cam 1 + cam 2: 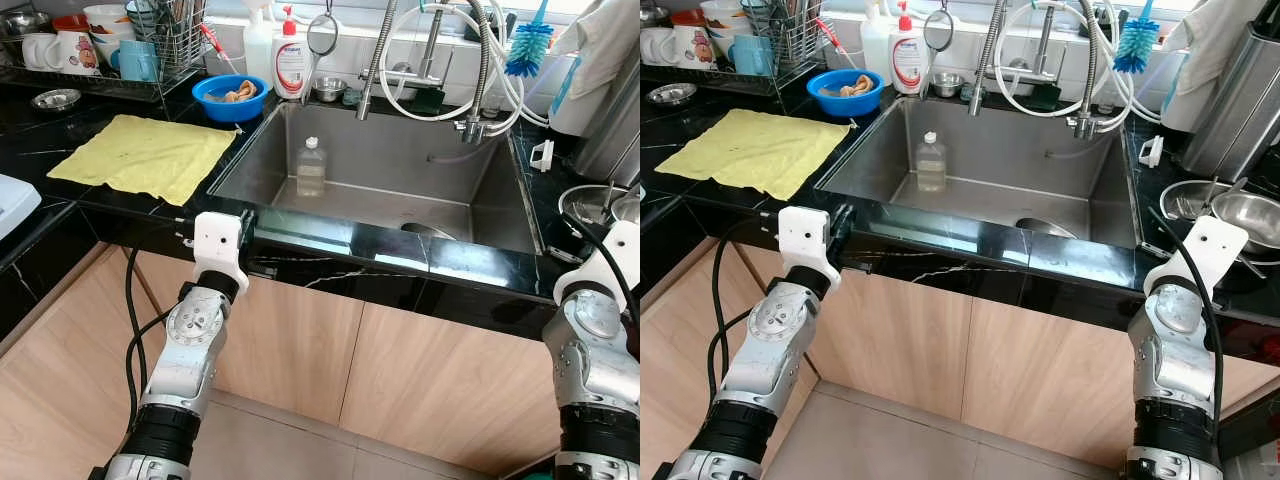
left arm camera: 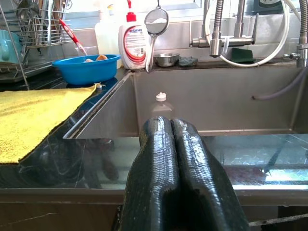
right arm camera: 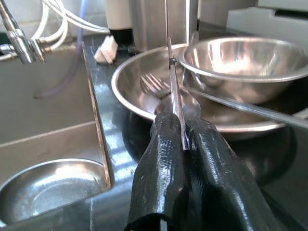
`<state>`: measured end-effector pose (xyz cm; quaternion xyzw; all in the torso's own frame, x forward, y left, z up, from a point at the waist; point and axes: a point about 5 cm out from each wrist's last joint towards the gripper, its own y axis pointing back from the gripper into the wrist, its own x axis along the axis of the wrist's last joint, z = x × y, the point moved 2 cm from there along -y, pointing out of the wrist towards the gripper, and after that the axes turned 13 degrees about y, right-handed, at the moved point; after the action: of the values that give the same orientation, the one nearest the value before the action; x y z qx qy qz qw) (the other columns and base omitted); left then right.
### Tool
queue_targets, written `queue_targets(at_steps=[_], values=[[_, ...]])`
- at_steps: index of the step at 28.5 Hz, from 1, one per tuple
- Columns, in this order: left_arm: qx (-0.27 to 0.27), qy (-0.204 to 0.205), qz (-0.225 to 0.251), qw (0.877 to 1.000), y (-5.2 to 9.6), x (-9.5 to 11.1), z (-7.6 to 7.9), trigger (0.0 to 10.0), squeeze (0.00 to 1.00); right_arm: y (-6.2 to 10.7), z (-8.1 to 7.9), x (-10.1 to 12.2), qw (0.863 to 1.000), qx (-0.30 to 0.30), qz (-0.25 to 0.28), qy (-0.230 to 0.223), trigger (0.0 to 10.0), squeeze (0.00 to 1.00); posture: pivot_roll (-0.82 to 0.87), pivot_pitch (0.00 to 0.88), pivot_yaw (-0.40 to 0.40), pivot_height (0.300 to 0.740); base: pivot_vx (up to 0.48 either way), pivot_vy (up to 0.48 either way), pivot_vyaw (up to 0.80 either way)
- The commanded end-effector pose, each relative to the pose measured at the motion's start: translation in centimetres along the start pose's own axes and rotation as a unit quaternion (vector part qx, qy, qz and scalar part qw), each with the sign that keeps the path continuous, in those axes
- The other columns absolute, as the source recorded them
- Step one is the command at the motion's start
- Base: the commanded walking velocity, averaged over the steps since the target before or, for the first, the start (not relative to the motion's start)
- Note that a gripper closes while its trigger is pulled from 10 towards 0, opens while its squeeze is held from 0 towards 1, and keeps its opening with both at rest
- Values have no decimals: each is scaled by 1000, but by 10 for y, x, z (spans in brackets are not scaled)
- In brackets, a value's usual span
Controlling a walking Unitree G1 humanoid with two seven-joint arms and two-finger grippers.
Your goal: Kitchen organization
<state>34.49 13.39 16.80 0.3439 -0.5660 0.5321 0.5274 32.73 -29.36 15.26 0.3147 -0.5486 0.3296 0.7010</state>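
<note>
Two grippers: my right gripper (image 3: pixel 185 132) pinches a thin metal utensil over a steel bowl (image 3: pixel 144 108); my left gripper (image 2: pixel 171 130) (fingers pressed together, empty) faces the sink (image 1: pixel 440 170).

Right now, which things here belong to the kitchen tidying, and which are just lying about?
Likely in the job:
right end effector, shut on a metal utensil
large steel bowl
small steel bowl

Lying about:
plastic bottle
yellow cloth
blue bowl
soap bottle
left end effector, shut, empty
</note>
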Motion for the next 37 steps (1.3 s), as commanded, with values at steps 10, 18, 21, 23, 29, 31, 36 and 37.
queue_targets(at_steps=[10, 18, 21, 23, 29, 31, 36, 37], values=[[5, -10, 6, 1000, -3, 4, -1, 10000, 0, 8, -24, 50, 988, 70, 130, 37, 10000, 0, 107, 0, -29, 740, 0, 0, 0], [5, -7, 13, 1000, -6, 7, 1, 10000, 0, 13, -87, 64, 950, 274, 137, 64, 10000, 0, 107, 0, -37, 740, 0, 0, 0], [6, -7, 15, 1000, -6, 7, 1, 10000, 0, 14, -102, 70, 936, 314, 144, 64, 10000, 0, 112, 0, -44, 740, 0, 0, 0], [8, -6, 15, 1000, -5, 7, 1, 10000, 0, 13, -115, 72, 925, 348, 135, 76, 10000, 0, 117, 0, -48, 740, 0, 0, 0], [10, -6, 15, 1000, -4, 6, 0, 10000, 0, 2, -131, 63, 923, 366, 80, 94, 10000, 0, 125, 0, -50, 740, 0, 0, 0], [9, -8, 14, 1000, -4, 6, -1, 10000, 0, -4, -132, 57, 933, 345, 56, 91, 10000, 0, 132, 0, -46, 740, 0, 0, 0], [3, -17, 14, 1000, -6, 9, -3, 10000, 0, -16, -127, 46, 955, 291, 1, 51, 10000, 0, 162, 0, -35, 740, 0, 0, 0], [3, -17, 15, 1000, -6, 10, -3, 10000, 0, -17, -127, 44, 955, 293, -2, 49, 10000, 0, 173, 0, -38, 740, 0, 0, 0]])
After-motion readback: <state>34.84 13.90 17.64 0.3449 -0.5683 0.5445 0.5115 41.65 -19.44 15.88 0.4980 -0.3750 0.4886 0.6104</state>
